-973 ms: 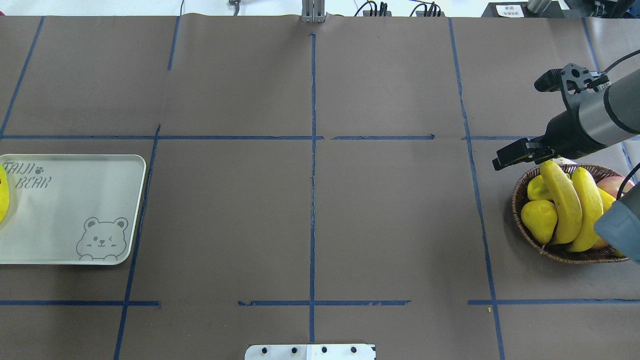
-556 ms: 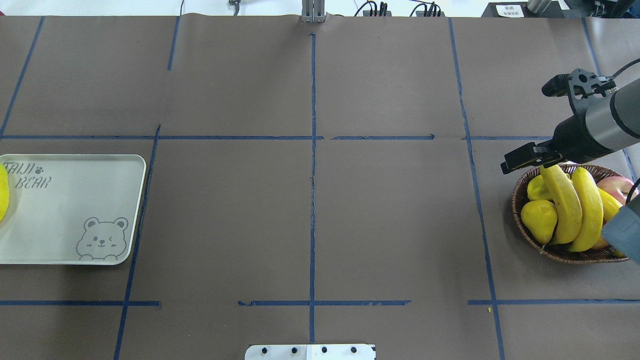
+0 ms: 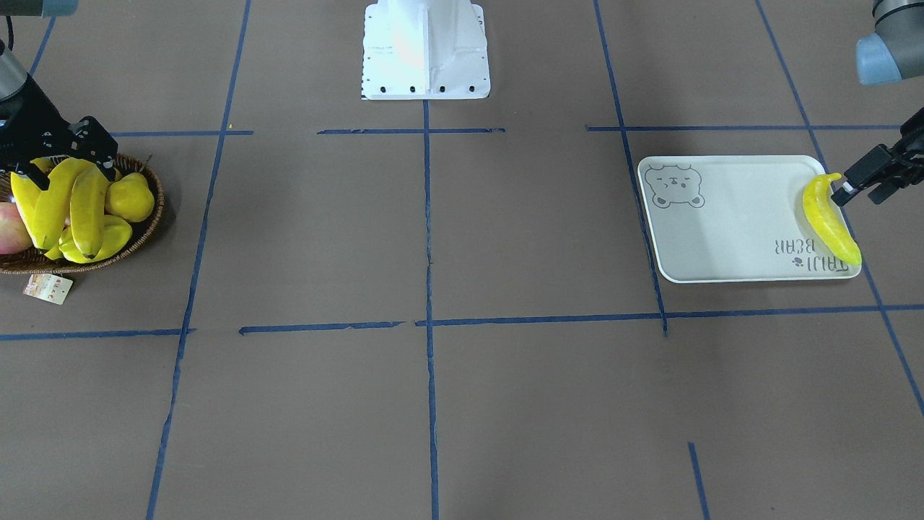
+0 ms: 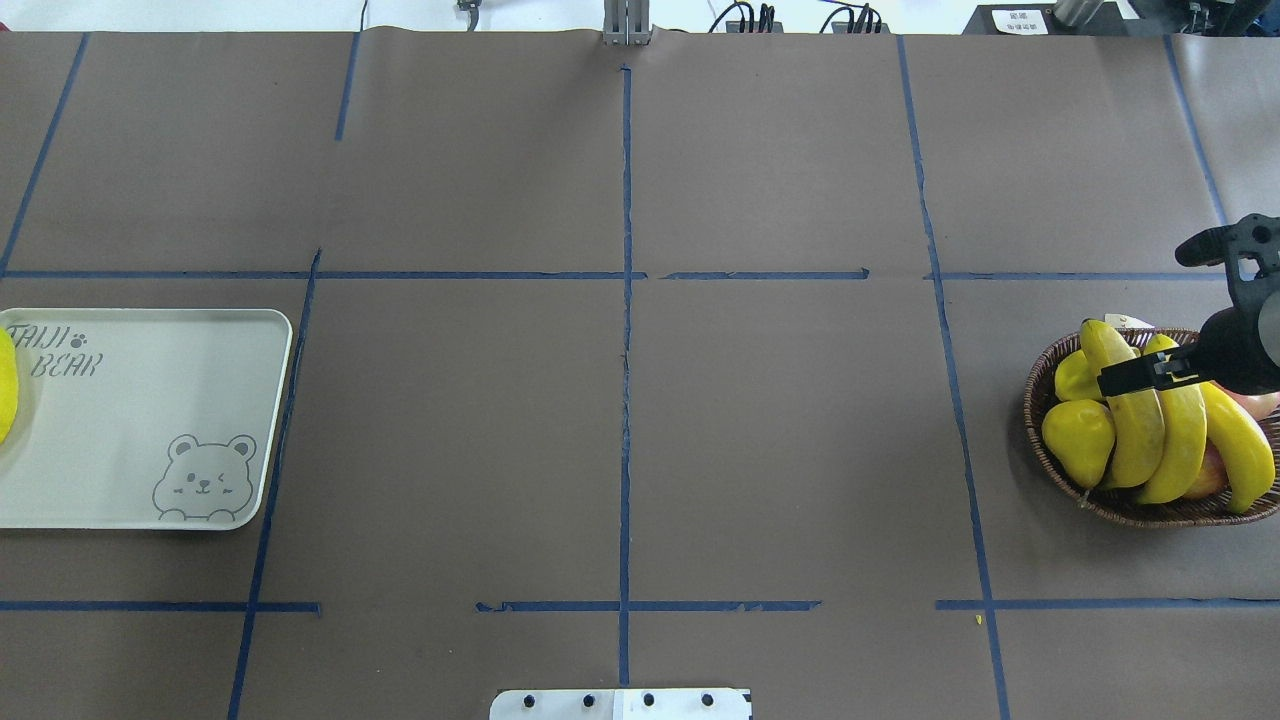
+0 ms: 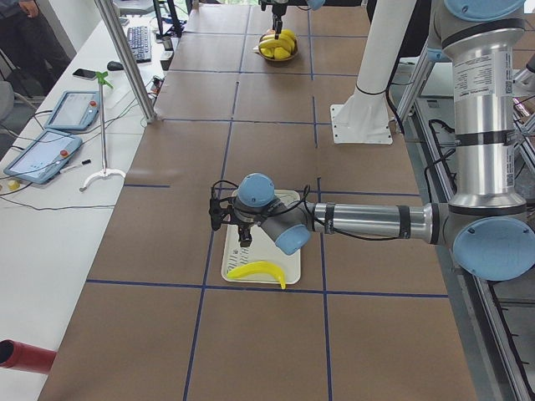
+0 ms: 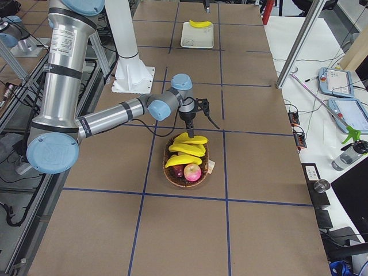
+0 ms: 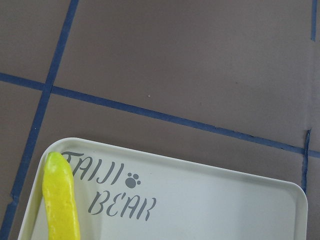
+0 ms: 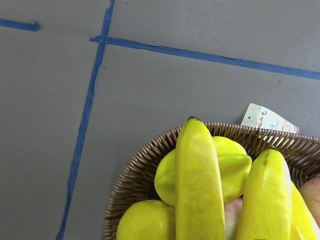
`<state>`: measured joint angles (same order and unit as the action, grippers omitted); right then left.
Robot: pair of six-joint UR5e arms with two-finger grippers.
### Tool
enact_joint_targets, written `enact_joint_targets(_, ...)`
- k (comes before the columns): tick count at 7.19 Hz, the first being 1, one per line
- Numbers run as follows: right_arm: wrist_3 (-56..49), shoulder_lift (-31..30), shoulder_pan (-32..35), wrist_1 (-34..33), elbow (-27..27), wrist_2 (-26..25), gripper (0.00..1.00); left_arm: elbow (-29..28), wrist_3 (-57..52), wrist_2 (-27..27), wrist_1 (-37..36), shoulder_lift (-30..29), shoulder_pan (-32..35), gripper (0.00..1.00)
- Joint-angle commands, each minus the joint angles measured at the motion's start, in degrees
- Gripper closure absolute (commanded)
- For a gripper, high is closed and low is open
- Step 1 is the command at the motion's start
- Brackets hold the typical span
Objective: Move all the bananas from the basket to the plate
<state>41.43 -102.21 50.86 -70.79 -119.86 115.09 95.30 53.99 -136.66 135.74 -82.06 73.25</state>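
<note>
Three bananas [image 4: 1135, 420] lie side by side in the wicker basket [image 4: 1033, 425] at the right. My right gripper [image 4: 1148, 376] hovers low over their far ends; in the front view [image 3: 66, 165] its jaws look open and straddle the bananas. The right wrist view shows the bananas [image 8: 197, 185] and the basket rim [image 8: 135, 177] close below. A fourth banana [image 3: 830, 224] lies along the outer edge of the bear plate [image 3: 736, 217]. My left gripper [image 3: 863, 189] is open beside its stem end, not holding it. The left wrist view shows that banana [image 7: 60, 200] on the plate [image 7: 210, 200].
The basket also holds a yellow starfruit [image 4: 1075, 375], a yellow pear [image 4: 1078, 435] and a red apple [image 4: 1262, 403]. A paper tag [image 3: 47, 287] hangs from its rim. Blue tape lines cross the brown table. The robot's white base [image 3: 424, 50] stands at mid-table.
My right arm has swung right and down, from beyond the basket's far-left rim to over the bananas, uncovering the third banana. The banana on the plate has barely shifted.
</note>
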Motion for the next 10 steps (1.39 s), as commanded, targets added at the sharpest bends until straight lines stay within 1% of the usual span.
enact_joint_targets(1, -0.1, -0.4, -2.9, 0.7, 0.1, -1.6, 0.16, 0.1, 0.1, 0.0, 0.1, 0.1, 0.0, 0.0)
enact_joint_targets(3, -0.3, -0.3, -3.9, 0.7, 0.6, -2.7, 0.2, 0.1, 0.1, -0.1, 0.1, 0.1, 0.0, 0.0)
enact_joint_targets(5, -3.6, -0.4, -4.0, 0.6, 1.1, -4.0, 0.21, 0.1, 0.1, -0.1, 0.1, 0.1, 0.0, 0.0)
enact_joint_targets(10, -6.6, -0.3, -4.0, 0.6, 3.0, -4.1, 0.23, 0.3, 0.1, -0.1, 0.2, 0.4, 0.0, 0.0)
